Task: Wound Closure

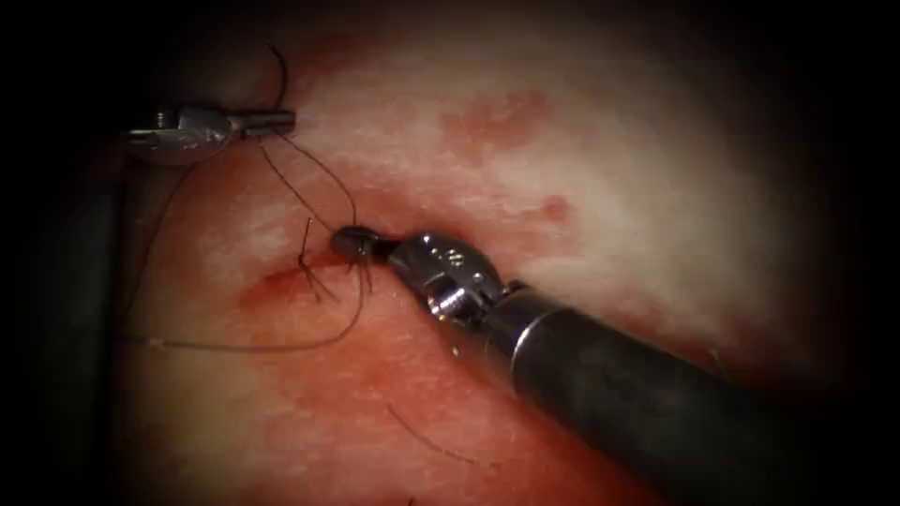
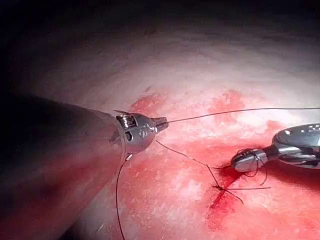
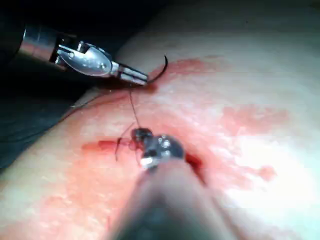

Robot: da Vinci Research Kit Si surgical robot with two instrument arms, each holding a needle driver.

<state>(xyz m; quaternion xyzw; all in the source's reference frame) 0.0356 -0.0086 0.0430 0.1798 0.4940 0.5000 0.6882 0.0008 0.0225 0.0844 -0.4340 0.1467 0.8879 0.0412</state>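
My left tool point(image 1: 281, 120) point(image 2: 162, 122) point(image 3: 140, 77) hovers up and to the left of the cut point(image 1: 281, 279), jaws shut on the dark curved needle. One strand runs from it down to my right tool point(image 1: 349, 244) point(image 2: 242, 161) point(image 3: 140, 135). The needle curves up and away. The right tool's jaws are shut over the middle of the cut, with thread looped around them. A short tail point(image 1: 307, 234) stands up from a knot on the cut. A long slack loop point(image 1: 234, 347) lies on the tissue point(image 1: 609, 187) below.
Red fluid point(image 1: 497, 117) stains the tissue above and to the right of the cut, and pools in the cut point(image 2: 220, 202). A loose piece of thread point(image 1: 431, 445) lies lower down, next to the right tool's shaft point(image 1: 637, 394).
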